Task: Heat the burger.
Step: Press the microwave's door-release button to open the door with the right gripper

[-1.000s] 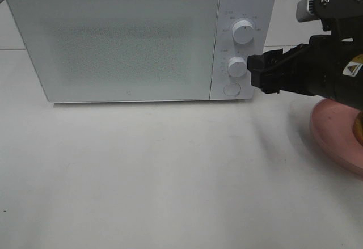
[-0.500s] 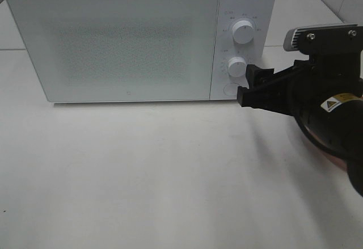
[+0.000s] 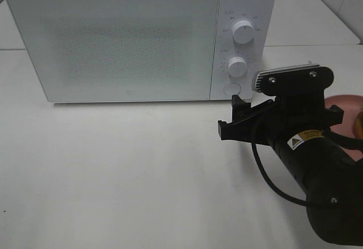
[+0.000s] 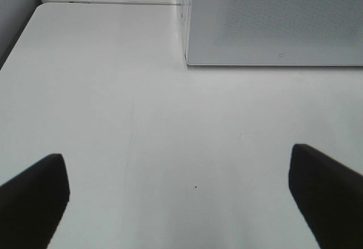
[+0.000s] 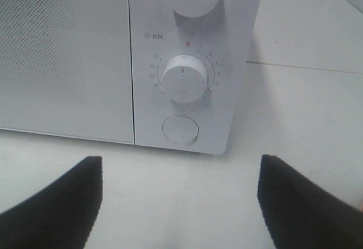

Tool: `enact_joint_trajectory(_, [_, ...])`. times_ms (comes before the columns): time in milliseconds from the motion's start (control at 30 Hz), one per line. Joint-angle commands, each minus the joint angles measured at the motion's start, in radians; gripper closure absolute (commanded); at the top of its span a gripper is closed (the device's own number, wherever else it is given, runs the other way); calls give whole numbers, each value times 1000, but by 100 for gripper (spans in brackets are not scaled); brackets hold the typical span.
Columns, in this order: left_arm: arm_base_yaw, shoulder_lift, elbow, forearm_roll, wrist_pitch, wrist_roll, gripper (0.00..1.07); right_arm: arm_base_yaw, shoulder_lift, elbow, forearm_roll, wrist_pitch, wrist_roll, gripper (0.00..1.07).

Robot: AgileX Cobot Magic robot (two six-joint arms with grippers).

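The burger [image 3: 359, 124] is seen only as a golden-brown sliver at the right edge of the high view. It is set on the pink plate [image 3: 340, 102], which is largely hidden behind the black right arm [image 3: 317, 164]. It is thus placed outside the microwave [image 3: 136, 39] and to the right of it, on the white table [image 3: 113, 169]. The microwave is stood at the back of the table with its door [image 3: 119, 45] shut. On its control panel an upper knob [image 3: 243, 32], a lower knob [image 3: 237, 66] and a round button [image 3: 231, 88] are arranged one below the other. The right gripper [image 3: 229, 115] is held low over the table in front of this panel, near the round button and not touching it. Its jaws are spread wide and nothing is held between them. In the right wrist view the lower knob [image 5: 183, 79] and the round button [image 5: 180, 129] are framed between the two dark fingers [image 5: 62, 203], and the knob's mark is turned towards the red zero at the top of its scale. The left gripper [image 4: 176, 152] is not shown in the high view. In its own wrist view its jaws are seen fully parted over bare table, with nothing gripped, and the microwave's left front corner [image 4: 187, 28] is seen ahead of it.
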Motion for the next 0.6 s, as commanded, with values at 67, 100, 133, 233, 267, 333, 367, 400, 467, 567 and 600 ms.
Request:
enact_joint_trajectory(67, [-2, -25, 3, -4, -6, -4, 5, 6, 29, -1, 3, -46, 52, 34])
enact_joint_trajectory(100, [-2, -25, 3, -4, -6, -4, 5, 6, 42, -1, 2, -48, 68, 34])
enact_joint_trajectory(133, [-2, -25, 3, -4, -6, -4, 5, 6, 42, -1, 2, -48, 68, 34])
enact_joint_trajectory(233, [-2, -25, 3, -4, -6, -4, 5, 6, 41, -1, 0, -52, 84, 34])
enact_joint_trajectory(267, [-2, -25, 3, -4, -6, -4, 5, 6, 41, -1, 0, -55, 99, 34])
enact_joint_trajectory(333, [-2, -25, 3, -4, -6, -4, 5, 6, 41, -1, 0, -55, 116, 34])
enact_joint_trajectory(367, [-2, -25, 3, -4, -6, -4, 5, 6, 41, -1, 0, -55, 179, 35])
enact_joint_trajectory(400, [-2, -25, 3, -4, -6, -4, 5, 6, 41, -1, 0, -55, 179, 35])
enact_joint_trajectory(467, [-2, -25, 3, -4, -6, -4, 5, 6, 41, -1, 0, -55, 318, 40])
enact_joint_trajectory(567, [-2, -25, 3, -4, -6, -4, 5, 6, 41, -1, 0, -48, 497, 45])
enact_joint_trajectory(600, [-2, -25, 3, -4, -6, -4, 5, 6, 41, -1, 0, -48, 497, 45])
